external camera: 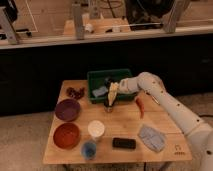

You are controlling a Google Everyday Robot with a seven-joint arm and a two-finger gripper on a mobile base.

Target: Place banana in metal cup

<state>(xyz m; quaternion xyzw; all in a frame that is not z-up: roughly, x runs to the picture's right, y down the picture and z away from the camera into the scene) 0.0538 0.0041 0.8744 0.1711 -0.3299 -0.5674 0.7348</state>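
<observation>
My gripper (119, 87) is over the front edge of the green bin (100, 78), at the end of the white arm that reaches in from the right. It is shut on the top end of the pale yellow banana (113, 94). The banana hangs nearly upright. Its lower end reaches down into the small dark metal cup (108, 107), which stands on the wooden table (165, 150) just in front of the bin. The bottom tip of the banana is hidden by the cup.
The bin holds a blue-grey item (99, 92). Dark red grapes (76, 92) and a purple bowl (67, 109) are at the left, with an orange bowl (66, 135) in front. A white cup (96, 129), blue cup (89, 148), black block (124, 143), grey cloth (151, 137) and red pepper (140, 106) lie around.
</observation>
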